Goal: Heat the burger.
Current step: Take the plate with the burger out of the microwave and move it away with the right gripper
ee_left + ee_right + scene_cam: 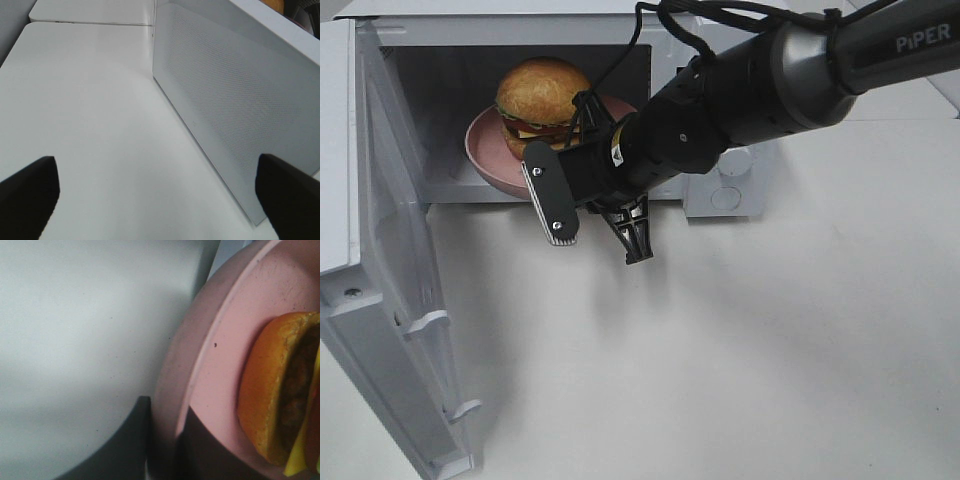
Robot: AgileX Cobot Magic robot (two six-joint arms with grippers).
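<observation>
The burger (542,95), with a glossy golden bun, sits on a pink plate (485,150) inside the open microwave (430,90), near the front of the cavity. My right gripper (528,178) reaches in from the right and is shut on the plate's near rim. In the right wrist view its dark fingers (125,450) pinch the pink plate rim (167,390), with the burger (270,390) just beyond. My left gripper (160,200) is open with nothing between its fingers, high over the white table beside the microwave door (235,100). It does not show in the high view.
The microwave door (390,280) swings wide open toward the front left. The microwave's control panel with round knobs (725,185) is behind the right arm. A white tabletop (740,350) spreads in front and to the right.
</observation>
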